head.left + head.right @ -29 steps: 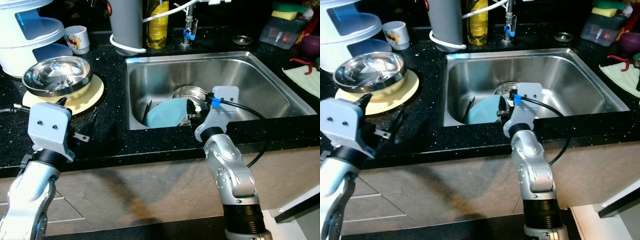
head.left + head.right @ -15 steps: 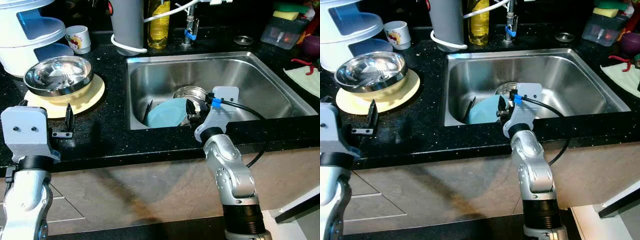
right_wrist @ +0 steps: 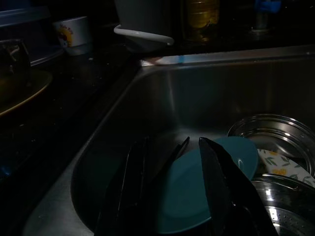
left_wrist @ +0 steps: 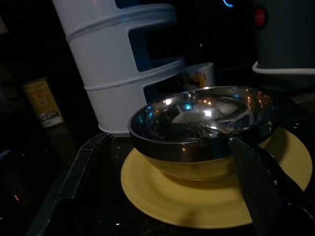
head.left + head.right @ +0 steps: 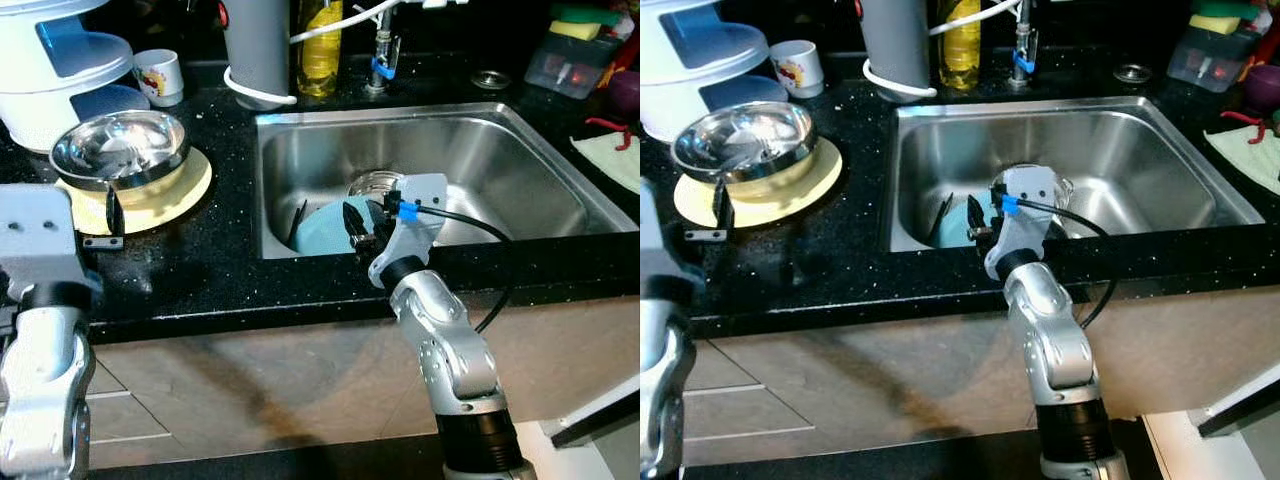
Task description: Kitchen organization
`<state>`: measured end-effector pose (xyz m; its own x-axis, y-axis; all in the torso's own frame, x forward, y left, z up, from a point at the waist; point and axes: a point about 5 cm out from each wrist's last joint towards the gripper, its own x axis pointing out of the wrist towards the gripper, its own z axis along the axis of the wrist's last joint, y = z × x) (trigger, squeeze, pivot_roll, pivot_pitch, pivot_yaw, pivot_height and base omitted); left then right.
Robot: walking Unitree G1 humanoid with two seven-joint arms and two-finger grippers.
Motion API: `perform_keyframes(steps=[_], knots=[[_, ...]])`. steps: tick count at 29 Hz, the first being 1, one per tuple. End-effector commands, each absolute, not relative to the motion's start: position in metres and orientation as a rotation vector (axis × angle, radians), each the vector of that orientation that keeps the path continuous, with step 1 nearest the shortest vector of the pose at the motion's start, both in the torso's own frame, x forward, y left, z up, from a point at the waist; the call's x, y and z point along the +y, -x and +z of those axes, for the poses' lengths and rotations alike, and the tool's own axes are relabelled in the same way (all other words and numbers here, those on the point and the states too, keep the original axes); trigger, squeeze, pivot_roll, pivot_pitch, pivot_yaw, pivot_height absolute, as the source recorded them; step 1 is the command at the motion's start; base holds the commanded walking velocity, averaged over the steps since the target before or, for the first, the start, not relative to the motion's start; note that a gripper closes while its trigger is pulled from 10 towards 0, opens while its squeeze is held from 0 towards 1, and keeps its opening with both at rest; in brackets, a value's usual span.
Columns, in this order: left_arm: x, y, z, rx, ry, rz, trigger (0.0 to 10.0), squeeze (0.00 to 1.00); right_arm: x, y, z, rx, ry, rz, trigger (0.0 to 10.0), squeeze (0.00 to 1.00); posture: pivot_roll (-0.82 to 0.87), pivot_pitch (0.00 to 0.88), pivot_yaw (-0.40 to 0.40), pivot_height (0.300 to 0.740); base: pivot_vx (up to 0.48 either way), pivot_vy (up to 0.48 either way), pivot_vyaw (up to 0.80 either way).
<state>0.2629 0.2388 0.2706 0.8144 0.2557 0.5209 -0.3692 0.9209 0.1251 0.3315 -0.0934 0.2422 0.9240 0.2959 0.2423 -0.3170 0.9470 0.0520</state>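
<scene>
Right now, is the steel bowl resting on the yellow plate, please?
Touching: the left wrist view shows the steel bowl sitting directly on the yellow plate.

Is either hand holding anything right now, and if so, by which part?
Nothing is held. The left hand is open, its fingers in front of the steel bowl without touching. The right hand is open above the blue plate in the sink.

You see: brushed steel sink (image 5: 500, 160), dull sheen; polished steel bowl (image 5: 118, 148), mirror-glossy; black speckled counter (image 5: 215, 240), glossy; yellow plate (image 4: 197, 201) & blue plate (image 3: 197, 189), smooth, satin; white plastic container (image 4: 123, 64), matt.
</scene>
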Motion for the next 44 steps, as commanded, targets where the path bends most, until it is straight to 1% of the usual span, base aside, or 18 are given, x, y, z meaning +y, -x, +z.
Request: perform_keyframes(steps=[1, 12, 13, 14, 15, 16, 19, 22, 26, 27, 28, 29, 30, 32, 33, 34, 35, 44], knots=[[0.245, -0.265, 0.266, -0.490, -0.225, 0.352, 10.0, 0.00, -0.092, -0.329, 0.244, -0.252, -0.090, 0.326, 10.0, 0.00, -0.03, 0.203, 0.020, 0.740, 0.000, 0.000, 0.00], [0.249, -0.282, 0.259, -0.436, -0.172, 0.341, 10.0, 0.00, -0.094, -0.330, 0.244, -0.249, -0.087, 0.324, 10.0, 0.00, -0.04, 0.205, 0.020, 0.740, 0.000, 0.000, 0.00], [0.249, -0.284, 0.259, -0.429, -0.168, 0.338, 5.2, 0.00, -0.094, -0.330, 0.244, -0.249, -0.087, 0.324, 10.0, 0.00, -0.04, 0.204, 0.021, 0.740, 0.000, 0.000, 0.00], [0.249, -0.284, 0.259, -0.429, -0.168, 0.338, 5.2, 0.00, -0.094, -0.330, 0.244, -0.249, -0.087, 0.324, 10.0, 0.00, -0.04, 0.204, 0.021, 0.740, 0.000, 0.000, 0.00], [0.249, -0.286, 0.258, -0.424, -0.171, 0.329, 3.1, 0.00, -0.094, -0.330, 0.244, -0.249, -0.089, 0.323, 10.0, 0.00, -0.04, 0.204, 0.021, 0.740, 0.000, 0.000, 0.00], [0.249, -0.287, 0.259, -0.425, -0.172, 0.321, 2.2, 0.00, -0.094, -0.330, 0.244, -0.249, -0.090, 0.322, 10.0, 0.00, -0.04, 0.204, 0.021, 0.740, 0.000, 0.000, 0.00], [0.248, -0.290, 0.260, -0.435, -0.174, 0.310, 1.3, 0.00, -0.095, -0.330, 0.243, -0.248, -0.091, 0.321, 10.0, 0.00, -0.04, 0.204, 0.021, 0.740, 0.000, 0.000, 0.00], [0.247, -0.291, 0.261, -0.443, -0.176, 0.305, 1.3, 0.00, -0.095, -0.330, 0.243, -0.248, -0.093, 0.320, 10.0, 0.00, -0.04, 0.204, 0.021, 0.740, 0.000, 0.000, 0.00], [0.245, -0.292, 0.264, -0.462, -0.184, 0.289, 1.5, 0.00, -0.096, -0.330, 0.243, -0.248, -0.093, 0.318, 10.0, 0.00, -0.05, 0.207, 0.022, 0.740, 0.000, 0.000, 0.00], [0.245, -0.293, 0.265, -0.468, -0.187, 0.284, 2.4, 0.00, -0.096, -0.330, 0.243, -0.248, -0.093, 0.317, 10.0, 0.00, -0.05, 0.207, 0.022, 0.740, 0.000, 0.000, 0.00], [0.245, -0.293, 0.265, -0.468, -0.187, 0.284, 2.4, 0.00, -0.096, -0.330, 0.243, -0.248, -0.093, 0.317, 10.0, 0.00, -0.05, 0.207, 0.022, 0.740, 0.000, 0.000, 0.00], [0.243, -0.292, 0.266, -0.475, -0.194, 0.278, 3.6, 0.00, -0.096, -0.330, 0.244, -0.248, -0.093, 0.317, 10.0, 0.00, -0.05, 0.207, 0.022, 0.740, 0.000, 0.000, 0.00], [0.242, -0.292, 0.267, -0.482, -0.206, 0.276, 10.0, 0.00, -0.096, -0.330, 0.244, -0.248, -0.093, 0.317, 10.0, 0.00, -0.05, 0.207, 0.022, 0.740, 0.000, 0.000, 0.00], [0.240, -0.291, 0.269, -0.497, -0.226, 0.276, 10.0, 0.00, -0.096, -0.330, 0.244, -0.247, -0.092, 0.317, 10.0, 0.00, -0.05, 0.207, 0.022, 0.740, 0.000, 0.000, 0.00], [0.240, -0.290, 0.269, -0.501, -0.228, 0.275, 10.0, 0.22, -0.096, -0.330, 0.244, -0.247, -0.091, 0.318, 10.0, 0.00, -0.05, 0.207, 0.022, 0.740, 0.000, 0.000, 0.00], [0.240, -0.290, 0.269, -0.501, -0.228, 0.275, 10.0, 0.22, -0.096, -0.330, 0.244, -0.247, -0.091, 0.318, 10.0, 0.00, -0.05, 0.207, 0.022, 0.740, 0.000, 0.000, 0.00], [0.239, -0.289, 0.269, -0.508, -0.226, 0.275, 10.0, 1.00, -0.096, -0.330, 0.244, -0.247, -0.090, 0.318, 10.0, 0.00, -0.05, 0.207, 0.022, 0.740, 0.000, 0.000, 0.00], [0.238, -0.289, 0.271, -0.523, -0.227, 0.283, 10.0, 1.00, -0.095, -0.330, 0.243, -0.244, -0.088, 0.323, 10.0, 0.00, -0.05, 0.207, 0.019, 0.740, 0.000, 0.000, 0.00]])
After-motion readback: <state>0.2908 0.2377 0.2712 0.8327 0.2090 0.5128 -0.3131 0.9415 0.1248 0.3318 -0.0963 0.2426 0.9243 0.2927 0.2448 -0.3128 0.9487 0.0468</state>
